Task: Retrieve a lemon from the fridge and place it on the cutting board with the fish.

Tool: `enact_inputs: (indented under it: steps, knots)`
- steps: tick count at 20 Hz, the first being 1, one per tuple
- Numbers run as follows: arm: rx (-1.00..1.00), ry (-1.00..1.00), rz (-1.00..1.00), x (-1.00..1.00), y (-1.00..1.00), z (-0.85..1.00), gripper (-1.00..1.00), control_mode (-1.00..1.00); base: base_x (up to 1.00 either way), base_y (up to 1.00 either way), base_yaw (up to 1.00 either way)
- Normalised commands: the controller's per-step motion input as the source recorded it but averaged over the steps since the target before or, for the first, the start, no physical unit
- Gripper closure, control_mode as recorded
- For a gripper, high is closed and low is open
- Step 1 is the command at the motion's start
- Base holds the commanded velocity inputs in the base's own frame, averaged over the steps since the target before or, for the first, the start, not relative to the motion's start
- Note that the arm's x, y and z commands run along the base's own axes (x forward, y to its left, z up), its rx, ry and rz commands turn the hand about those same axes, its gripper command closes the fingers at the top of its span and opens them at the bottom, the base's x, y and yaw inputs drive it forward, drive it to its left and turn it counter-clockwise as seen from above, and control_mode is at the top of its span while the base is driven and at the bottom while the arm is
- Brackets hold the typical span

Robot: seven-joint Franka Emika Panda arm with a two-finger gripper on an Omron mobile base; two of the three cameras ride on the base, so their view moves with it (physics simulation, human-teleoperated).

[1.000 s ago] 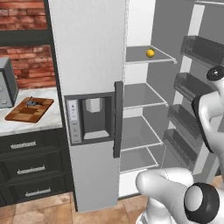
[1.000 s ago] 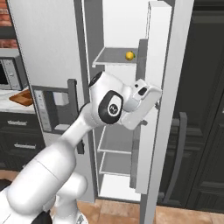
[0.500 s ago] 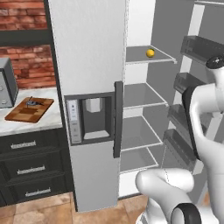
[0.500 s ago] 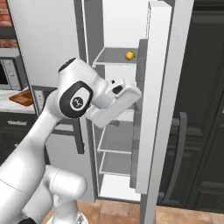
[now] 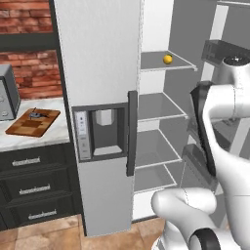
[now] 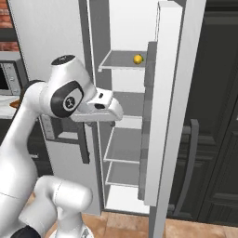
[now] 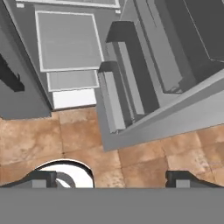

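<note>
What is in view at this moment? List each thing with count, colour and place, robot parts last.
fridge: one, light grey, right door swung open, left door shut
lemon: one, yellow, on the top inner shelf
inner shelves: several, grey, stacked below the lemon
door bins: several, dark grey, on the inside of the open door
dispenser panel: one, dark, in the shut door
cutting board: one, brown wood, on the counter left of the fridge
fish: one, grey-blue, on the board
microwave: one, grey, behind the board
drawers: dark, under the counter
arm: one, white, in front of the fridge
end effector: one, dark tips, open, holding nothing, pointed down at the floor
</note>
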Motion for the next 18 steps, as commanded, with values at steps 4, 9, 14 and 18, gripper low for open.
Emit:
enact_inputs:
  steps: [4,9,14,18]
  knots:
    - [0.67,-0.17,-0.32,0.29,0.79,-0.51,-1.00,-1.00,0.00,0.00,0.00]
    - [0.23,-0.15,-0.27,0.20,0.83,-0.06,-1.00,-1.00,0.00,0.00,0.00]
    - [-0.17,0.03,-0.05,0.17,0.38,0.03,-1.00,-1.00,0.00,0.00,0.00]
    - [-0.09,0.06,0.05,0.10,-0.06,-0.06,-1.00,-1.00,0.00,0.00,0.00]
